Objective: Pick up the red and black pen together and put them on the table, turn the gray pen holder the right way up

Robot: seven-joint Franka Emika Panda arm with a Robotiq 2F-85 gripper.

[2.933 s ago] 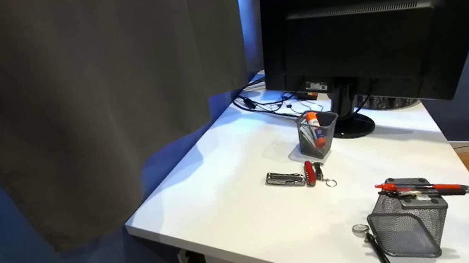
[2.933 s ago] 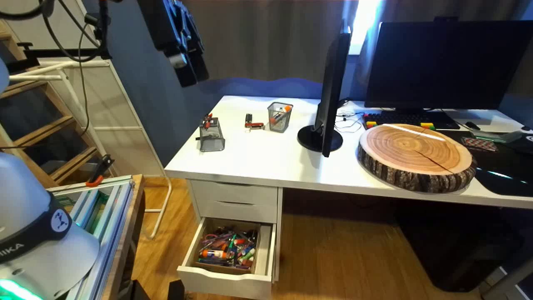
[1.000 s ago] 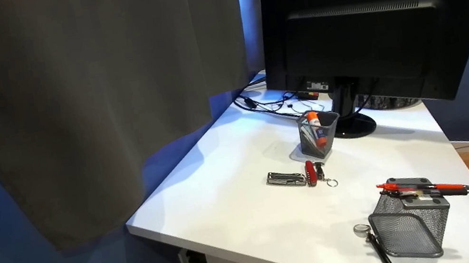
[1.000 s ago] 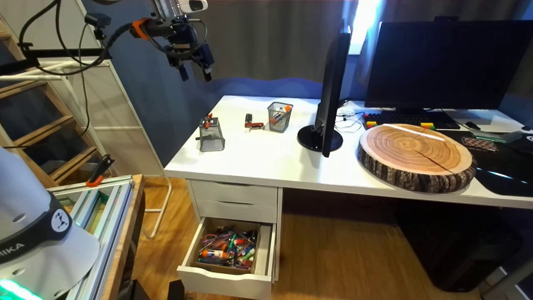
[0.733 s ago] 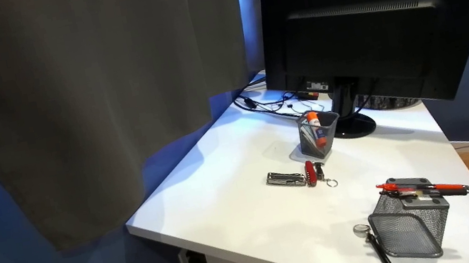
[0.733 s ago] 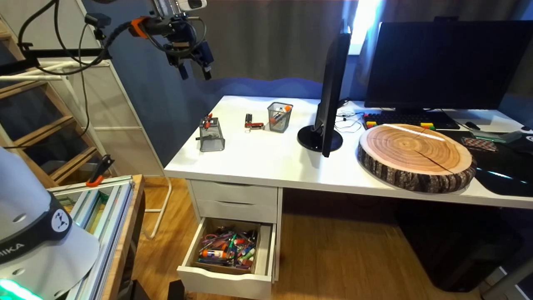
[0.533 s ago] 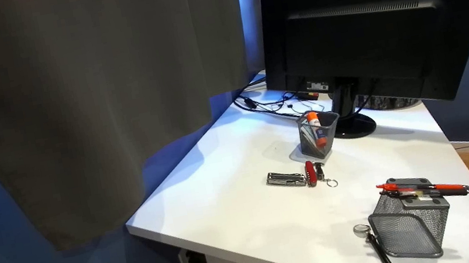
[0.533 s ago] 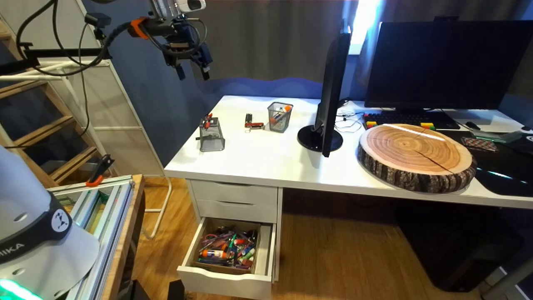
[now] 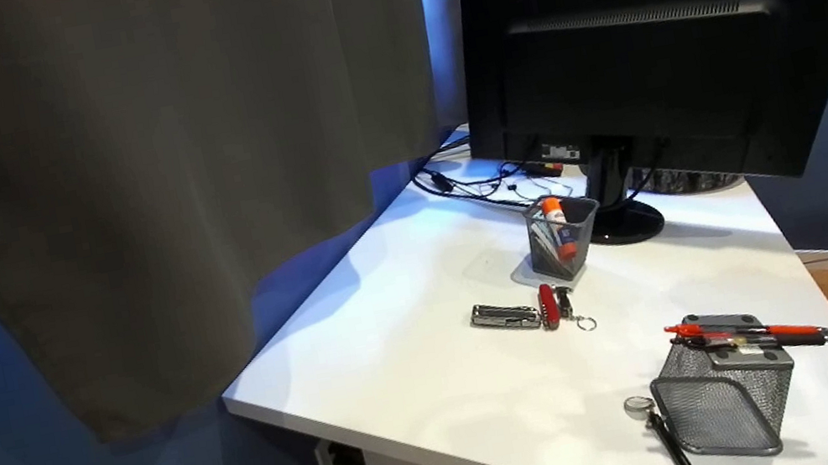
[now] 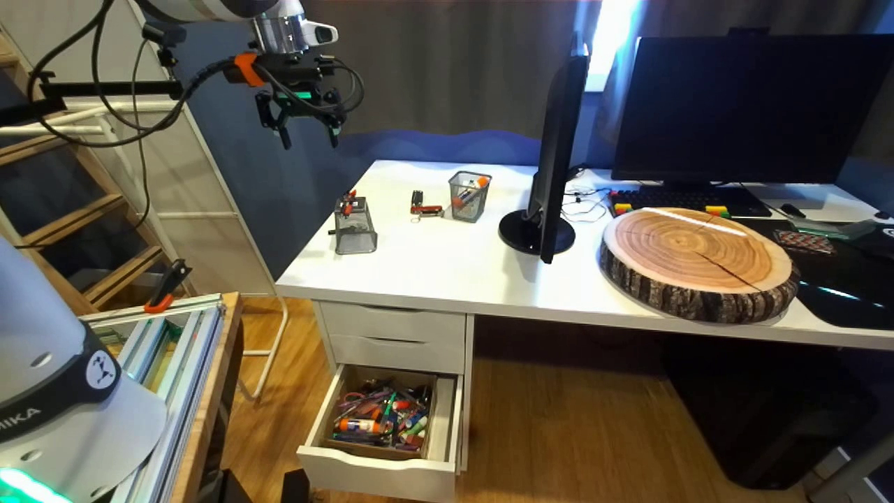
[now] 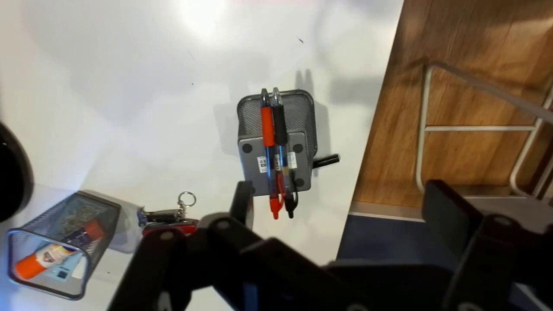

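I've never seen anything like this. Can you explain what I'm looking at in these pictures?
The machine is a robot arm, ending in a two-fingered gripper. Two pictures come from cameras standing outside it; the third, the wrist view, looks down past the gripper. On the white desk a gray pen holder stands base up, with a red pen and a black pen lying across it. Nearby are a red pocket knife and another mesh holder containing a glue stick. The gripper is open and holds nothing.
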